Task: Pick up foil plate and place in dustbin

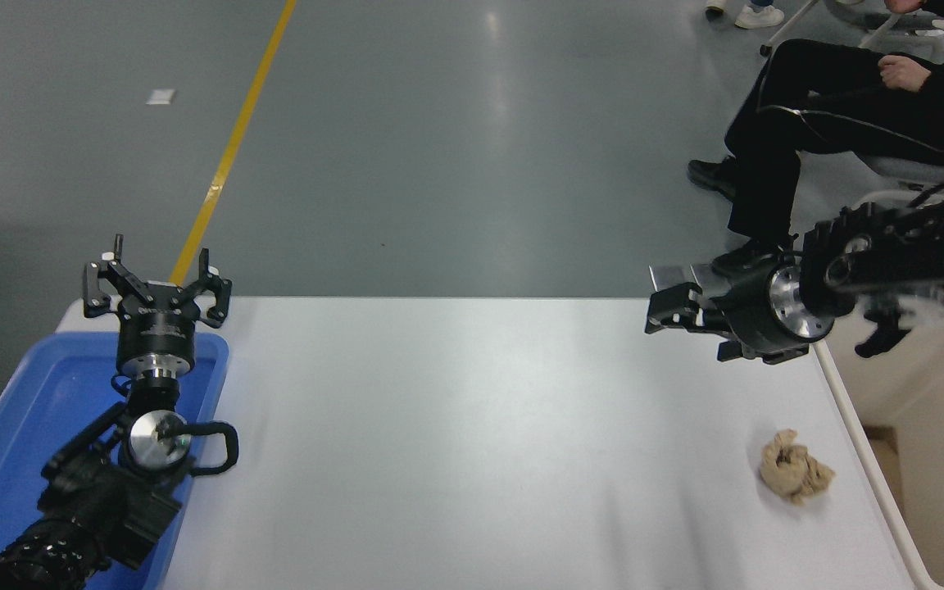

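Observation:
The foil plate does not show anywhere in the head view. The cream-beige dustbin (853,426) stands at the table's right edge, and only part of its inside shows. My right gripper (667,311) hangs above the table's far right corner, just left of the dustbin's rim. It points left, it is open, and it holds nothing. My left gripper (156,274) is parked at the lower left over the blue tray, open and empty.
A crumpled brown paper wad (793,477) lies on the white table (472,426) near the dustbin. A shallow blue tray (21,410) sits at the table's left edge. A person in black (841,123) sits on a chair beyond the far right corner.

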Controlling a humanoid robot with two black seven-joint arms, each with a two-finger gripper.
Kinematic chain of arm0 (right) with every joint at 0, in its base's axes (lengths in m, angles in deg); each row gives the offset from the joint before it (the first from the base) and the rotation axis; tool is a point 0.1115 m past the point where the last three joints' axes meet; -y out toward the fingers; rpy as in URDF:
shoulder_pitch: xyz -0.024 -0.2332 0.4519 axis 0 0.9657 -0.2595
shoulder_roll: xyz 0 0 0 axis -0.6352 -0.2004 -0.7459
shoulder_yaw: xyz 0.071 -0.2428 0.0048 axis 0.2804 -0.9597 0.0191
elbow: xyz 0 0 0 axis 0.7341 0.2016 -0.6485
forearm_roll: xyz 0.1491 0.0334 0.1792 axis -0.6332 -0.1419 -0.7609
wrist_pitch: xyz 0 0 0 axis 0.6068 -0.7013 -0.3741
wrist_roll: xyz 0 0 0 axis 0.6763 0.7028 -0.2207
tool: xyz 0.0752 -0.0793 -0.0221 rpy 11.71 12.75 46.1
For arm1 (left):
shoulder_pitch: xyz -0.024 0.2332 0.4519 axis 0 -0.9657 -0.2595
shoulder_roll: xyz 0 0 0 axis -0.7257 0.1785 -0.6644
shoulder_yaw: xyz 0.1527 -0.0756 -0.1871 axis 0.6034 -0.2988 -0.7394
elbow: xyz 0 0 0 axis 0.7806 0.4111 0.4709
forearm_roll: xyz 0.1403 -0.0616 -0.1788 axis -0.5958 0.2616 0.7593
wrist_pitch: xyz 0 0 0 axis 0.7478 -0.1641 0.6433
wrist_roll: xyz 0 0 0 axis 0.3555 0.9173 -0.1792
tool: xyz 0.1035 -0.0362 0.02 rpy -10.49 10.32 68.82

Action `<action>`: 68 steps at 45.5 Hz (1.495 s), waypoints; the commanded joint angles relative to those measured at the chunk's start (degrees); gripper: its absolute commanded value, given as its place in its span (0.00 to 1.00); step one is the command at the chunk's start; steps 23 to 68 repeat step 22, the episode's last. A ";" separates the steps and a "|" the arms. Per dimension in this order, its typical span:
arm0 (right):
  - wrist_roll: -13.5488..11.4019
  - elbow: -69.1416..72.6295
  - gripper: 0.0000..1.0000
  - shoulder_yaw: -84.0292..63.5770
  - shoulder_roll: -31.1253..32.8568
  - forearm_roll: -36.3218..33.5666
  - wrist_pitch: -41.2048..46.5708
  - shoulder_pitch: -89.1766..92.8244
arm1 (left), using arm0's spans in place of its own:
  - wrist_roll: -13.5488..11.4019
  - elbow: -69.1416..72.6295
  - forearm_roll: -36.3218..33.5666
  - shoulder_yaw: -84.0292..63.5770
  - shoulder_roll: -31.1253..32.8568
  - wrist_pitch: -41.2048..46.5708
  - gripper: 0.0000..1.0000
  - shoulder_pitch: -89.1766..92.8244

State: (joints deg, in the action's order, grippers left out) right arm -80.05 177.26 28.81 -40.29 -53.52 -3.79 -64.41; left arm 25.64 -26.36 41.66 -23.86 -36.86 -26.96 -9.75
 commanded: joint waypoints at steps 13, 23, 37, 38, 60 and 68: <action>-6.83 9.54 1.00 -2.09 3.58 -0.10 21.80 -16.77 | 0.00 0.00 0.02 -0.04 -0.03 0.03 0.99 -0.06; -11.32 9.54 1.00 -3.32 3.57 -0.18 21.53 -16.59 | 0.00 0.00 0.02 0.04 -0.03 0.03 0.99 -0.06; -11.32 9.54 1.00 -3.32 3.57 -0.18 21.53 -16.59 | 0.00 0.00 0.02 0.04 -0.03 0.03 0.99 -0.06; -11.32 9.54 1.00 -3.32 3.57 -0.18 21.53 -16.59 | 0.00 0.00 0.02 0.04 -0.03 0.03 0.99 -0.06; -11.32 9.54 1.00 -3.32 3.57 -0.18 21.53 -16.59 | 0.00 0.00 0.02 0.04 -0.03 0.03 0.99 -0.06; -11.32 9.54 1.00 -3.32 3.57 -0.18 21.53 -16.59 | 0.00 0.00 0.02 0.04 -0.03 0.03 0.99 -0.06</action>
